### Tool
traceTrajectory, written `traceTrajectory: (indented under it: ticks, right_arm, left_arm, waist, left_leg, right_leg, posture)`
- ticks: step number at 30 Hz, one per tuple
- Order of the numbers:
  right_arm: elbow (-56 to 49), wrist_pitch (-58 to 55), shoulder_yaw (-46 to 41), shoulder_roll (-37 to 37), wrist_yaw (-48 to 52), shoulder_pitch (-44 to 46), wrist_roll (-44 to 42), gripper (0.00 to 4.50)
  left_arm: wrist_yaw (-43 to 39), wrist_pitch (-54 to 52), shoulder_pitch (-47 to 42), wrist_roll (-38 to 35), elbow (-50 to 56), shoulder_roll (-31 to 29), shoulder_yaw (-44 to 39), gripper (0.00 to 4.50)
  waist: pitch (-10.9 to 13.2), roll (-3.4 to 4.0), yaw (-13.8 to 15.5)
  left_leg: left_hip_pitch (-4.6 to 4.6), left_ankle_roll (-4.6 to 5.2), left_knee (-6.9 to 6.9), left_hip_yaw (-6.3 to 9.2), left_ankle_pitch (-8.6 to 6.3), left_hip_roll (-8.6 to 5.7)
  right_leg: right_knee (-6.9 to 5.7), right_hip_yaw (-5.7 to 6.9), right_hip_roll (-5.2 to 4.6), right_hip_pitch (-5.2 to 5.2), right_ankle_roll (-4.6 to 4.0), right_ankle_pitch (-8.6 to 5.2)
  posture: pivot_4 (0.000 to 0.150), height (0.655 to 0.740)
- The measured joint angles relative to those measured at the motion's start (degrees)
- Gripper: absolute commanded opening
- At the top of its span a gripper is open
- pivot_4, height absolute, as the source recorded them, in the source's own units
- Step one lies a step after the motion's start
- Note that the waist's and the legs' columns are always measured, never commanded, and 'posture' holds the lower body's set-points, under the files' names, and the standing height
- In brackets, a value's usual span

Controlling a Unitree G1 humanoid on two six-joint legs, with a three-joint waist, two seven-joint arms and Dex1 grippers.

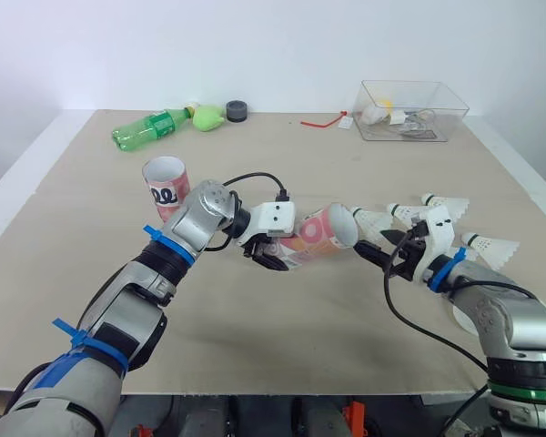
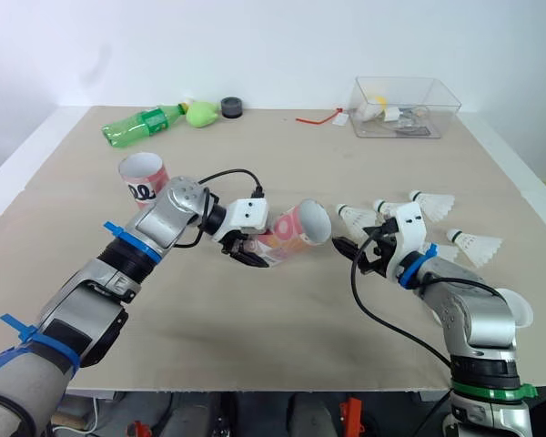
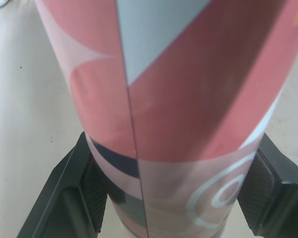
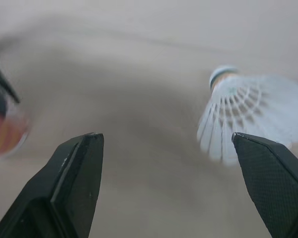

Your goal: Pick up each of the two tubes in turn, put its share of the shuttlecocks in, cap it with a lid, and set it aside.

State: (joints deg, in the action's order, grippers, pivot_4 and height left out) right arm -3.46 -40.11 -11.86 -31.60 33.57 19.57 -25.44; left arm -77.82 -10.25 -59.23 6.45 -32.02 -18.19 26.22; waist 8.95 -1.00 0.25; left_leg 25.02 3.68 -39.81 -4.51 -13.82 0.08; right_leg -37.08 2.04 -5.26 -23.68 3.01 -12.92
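**Fingers: left pair clamped on a tube, right pair spread and empty**

Left fingers (image 3: 92, 191) pinch the pink tube (image 1: 320, 233) across its width, low down near the closed end, with a ribbed pad on each side of the wall. The tube is tilted close to level and looks just clear of the worktop (image 1: 282, 346). Its open mouth points toward the right fingers (image 4: 79, 173).

The right fingers are wide apart with nothing between them, low over the worktop and just short of the tube mouth. One shuttlecock (image 4: 248, 119) lies just beside one finger.

Handling, my read:
- Tube: light printed card, stiff along its length. The thin wall will go oval if squeezed hard, and the glossy print may let it twist. The grip near the base looks right, since the bottom stiffens it there. Keep the force modest.
- Shuttlecocks: almost weightless, and the white skirt crushes easily. Take each by the rounded head or just behind it, not across the wide end. Feed it head first.

Five shuttlecocks (image 1: 405, 212) lie in a loose group on the worktop, just beyond the tube mouth, by the right arm. The second tube (image 1: 166, 180) stands upright with its mouth up, behind the left arm.

Along the far edge:
- a green bottle (image 1: 150, 127) on its side
- a green pear-shaped thing (image 1: 207, 117)
- a dark round piece (image 1: 237, 111), maybe a lid, cannot tell
- a clear box (image 1: 441, 116) of odds and ends
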Motion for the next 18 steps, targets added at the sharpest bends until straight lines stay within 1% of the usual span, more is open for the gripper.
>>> traceTrajectory:
  ticks: [3,10,11,13,18]
  right_arm:
    - [6.19,2.64,0.44,1.58,-1.52,3.18,1.7,4.41]
    - [14.77,7.19,0.82,2.45,-2.95,7.22,4.9,4.41]
    - [15.2,7.24,0.82,2.92,-3.26,7.87,4.97,4.19]
    - [15.48,7.27,0.86,4.14,-3.77,9.04,4.93,3.58]
    - [15.79,7.77,2.64,5.22,-3.98,10.13,5.73,1.03]
  left_arm:
    - [-0.09,-0.3,0.06,-0.01,0.49,-0.21,0.07,2.99]
    - [-0.01,-1.06,0.16,-0.01,1.2,-0.57,0.2,2.99]
    - [0.02,-1.07,0.19,-0.01,1.24,-0.68,0.2,2.99]
    - [0.17,-1.05,0.3,-0.01,1.33,-0.73,0.21,2.99]
    - [0.56,-1.18,0.74,-0.01,2.01,-0.76,0.17,2.99]
  waist:
    - [0.0,0.0,0.01]
    - [0.0,0.01,-0.06]
    - [0.0,0.01,-0.17]
    - [0.0,0.01,-0.18]
    - [-0.01,0.02,-0.16]
  left_leg:
    - [0.01,-0.03,0.03,-0.01,0.02,0.02]
    - [0.01,-0.06,0.1,-0.09,0.03,0.03]
    - [0.0,-0.07,0.1,-0.09,0.04,0.05]
    - [0.0,-0.12,0.1,-0.08,0.07,0.09]
    - [0.0,-0.13,0.1,-0.09,0.08,0.09]
  right_leg:
    - [-0.02,0.0,0.04,-0.04,-0.03,-0.01]
    - [-0.05,-0.08,0.06,-0.1,-0.04,-0.02]
    - [-0.06,-0.09,0.07,-0.1,-0.04,-0.01]
    - [-0.08,-0.07,0.11,-0.1,-0.05,-0.01]
    - [-0.08,-0.09,0.12,-0.09,-0.06,0.0]
  posture:
    - [0.15,0.74]
    - [0.15,0.74]
    - [0.15,0.74]
    - [0.15,0.74]
    - [0.15,0.74]
